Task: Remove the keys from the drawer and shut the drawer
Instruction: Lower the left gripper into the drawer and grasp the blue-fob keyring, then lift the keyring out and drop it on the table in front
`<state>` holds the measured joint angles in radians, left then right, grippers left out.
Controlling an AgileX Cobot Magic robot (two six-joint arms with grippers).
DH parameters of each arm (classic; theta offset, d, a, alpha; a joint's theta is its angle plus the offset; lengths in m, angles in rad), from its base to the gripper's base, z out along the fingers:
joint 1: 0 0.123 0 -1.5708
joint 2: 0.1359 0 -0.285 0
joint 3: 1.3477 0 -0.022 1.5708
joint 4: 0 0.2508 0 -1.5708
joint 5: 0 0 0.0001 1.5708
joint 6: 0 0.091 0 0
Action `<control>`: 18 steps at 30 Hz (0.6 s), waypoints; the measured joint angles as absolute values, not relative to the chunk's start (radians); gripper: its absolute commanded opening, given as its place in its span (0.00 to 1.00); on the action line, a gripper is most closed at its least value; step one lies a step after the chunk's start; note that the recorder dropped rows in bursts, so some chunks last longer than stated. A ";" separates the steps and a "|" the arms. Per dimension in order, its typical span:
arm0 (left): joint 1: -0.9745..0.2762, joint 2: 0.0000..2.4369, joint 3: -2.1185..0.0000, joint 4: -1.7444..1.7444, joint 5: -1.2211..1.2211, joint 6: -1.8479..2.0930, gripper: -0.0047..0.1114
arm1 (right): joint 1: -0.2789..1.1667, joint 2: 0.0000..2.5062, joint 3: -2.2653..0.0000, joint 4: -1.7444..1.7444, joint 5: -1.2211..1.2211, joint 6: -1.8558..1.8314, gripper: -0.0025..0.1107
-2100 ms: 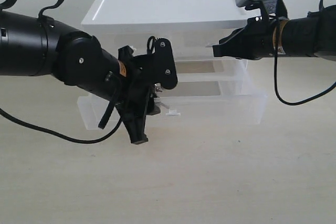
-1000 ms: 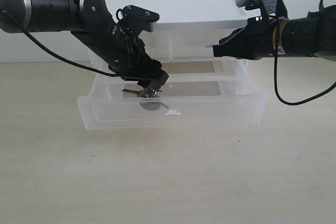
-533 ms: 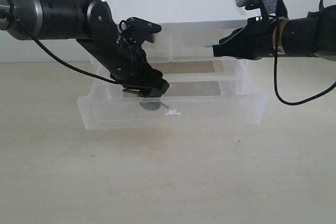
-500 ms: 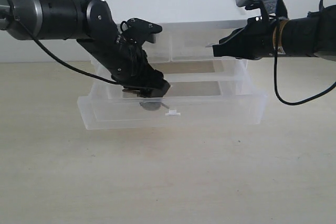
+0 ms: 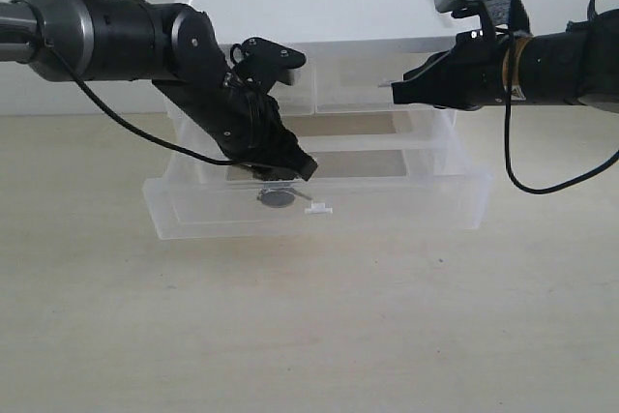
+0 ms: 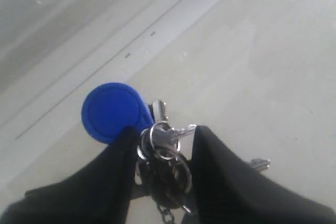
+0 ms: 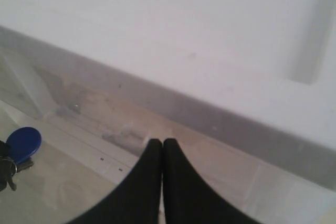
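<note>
**Left wrist view: fingers now around the keys, nothing lifted yet**

From the left wrist I see the left gripper (image 6: 165,134) set astride the keys (image 6: 160,148), one black finger (image 6: 118,171) on each side of the ring. The fingers are still closing, so I read the gripper as not yet grasping the bunch.

Two seconds ago this arm hung in front of the cabinet. Since then it has swung over the front wall and sunk into the drawer (image 5: 406,205), dropping a little lower over the last half second. I judge the reach finished and the grasp next.

The keys lie on the drawer floor, left of the small white tab handle (image 5: 317,208). Silver blades fan out from the ring, one poking past the far finger. The round blue fob (image 6: 111,111) lies flat just beyond the fingertips. Through the translucent front it shows as a dark disc, in the same spot as a second ago.

The drawer stands pulled well out. The right gripper (image 7: 161,145) has not moved. Its fingers are pressed together on nothing, up by the half-width drawers.
</note>
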<state>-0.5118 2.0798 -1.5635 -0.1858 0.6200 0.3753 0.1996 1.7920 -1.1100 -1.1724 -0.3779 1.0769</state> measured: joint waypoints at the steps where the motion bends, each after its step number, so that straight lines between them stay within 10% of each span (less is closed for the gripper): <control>1: -0.512 2.079 -1.563 -0.180 0.622 0.375 0.08 | 0.200 1.792 -1.110 -1.172 -0.378 1.077 0.02; 18: -0.512 1.884 -1.478 -0.131 0.609 0.396 0.08 | 0.200 1.792 -1.110 -1.172 -0.378 1.075 0.02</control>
